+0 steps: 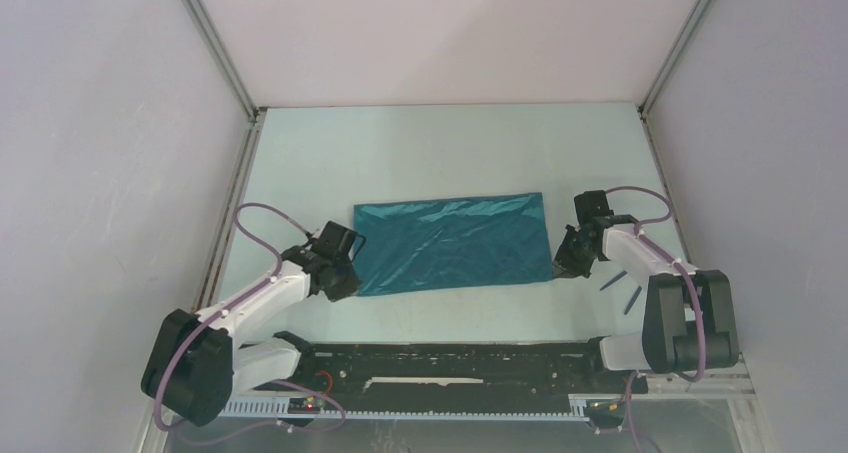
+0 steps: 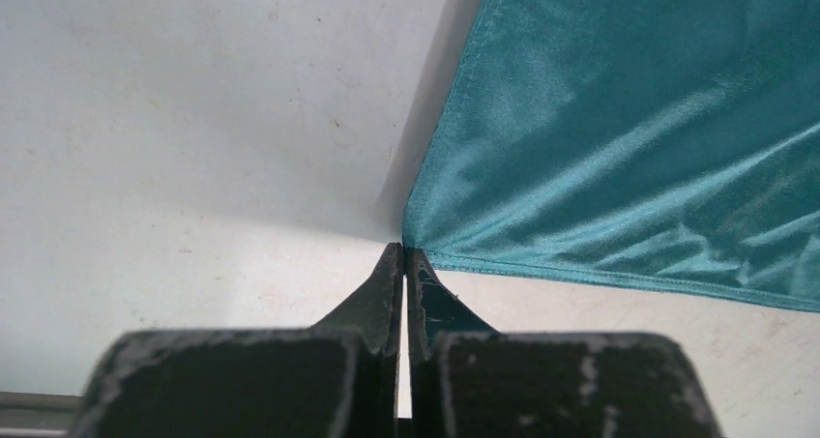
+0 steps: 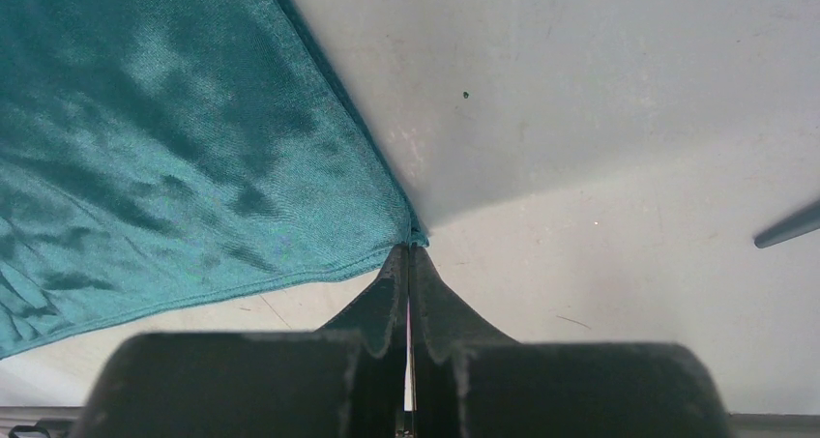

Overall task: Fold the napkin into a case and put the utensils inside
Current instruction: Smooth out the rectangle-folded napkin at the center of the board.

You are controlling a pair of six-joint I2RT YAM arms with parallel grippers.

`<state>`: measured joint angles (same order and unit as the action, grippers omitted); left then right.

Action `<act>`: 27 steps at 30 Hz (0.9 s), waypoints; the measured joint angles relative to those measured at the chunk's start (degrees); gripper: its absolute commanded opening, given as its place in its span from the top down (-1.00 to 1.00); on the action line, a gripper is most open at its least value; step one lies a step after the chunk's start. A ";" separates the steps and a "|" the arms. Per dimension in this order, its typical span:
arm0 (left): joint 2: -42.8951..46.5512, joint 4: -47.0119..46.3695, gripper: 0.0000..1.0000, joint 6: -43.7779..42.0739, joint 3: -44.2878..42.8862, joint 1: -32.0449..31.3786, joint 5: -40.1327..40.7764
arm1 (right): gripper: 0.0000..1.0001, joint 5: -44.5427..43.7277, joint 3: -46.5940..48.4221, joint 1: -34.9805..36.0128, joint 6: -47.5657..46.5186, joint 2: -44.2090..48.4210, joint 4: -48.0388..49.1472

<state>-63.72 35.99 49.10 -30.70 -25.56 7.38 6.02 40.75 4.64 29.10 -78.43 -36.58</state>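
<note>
The teal satin napkin lies spread as a wide rectangle in the middle of the table. My left gripper is shut on its near left corner, seen in the left wrist view with the cloth lifted off the table there. My right gripper is shut on the near right corner, seen in the right wrist view with the cloth to its left. Two dark utensils lie to the right of the right gripper. One tip shows in the right wrist view.
The pale table is closed in by white walls with metal rails at left and right. A black base bar runs along the near edge between the arm bases.
</note>
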 measured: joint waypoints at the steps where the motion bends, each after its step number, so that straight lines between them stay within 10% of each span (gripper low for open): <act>1: -0.35 -0.11 1.00 0.00 0.00 0.00 0.00 | 1.00 0.00 0.00 0.00 0.00 -0.07 0.04; 14: 4.28 3.76 -0.48 -0.46 -3.72 -0.09 0.33 | -0.46 -2.78 2.49 1.86 -0.04 4.35 -1.31; 27: -20.26 -24.24 -0.73 -0.44 -15.72 9.22 -14.10 | -0.88 30.73 19.89 -0.33 5.57 -21.92 34.58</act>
<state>-83.99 11.75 48.66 -46.41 -16.34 -6.72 36.75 60.64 4.32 34.68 -100.36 -2.00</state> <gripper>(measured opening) 0.857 0.906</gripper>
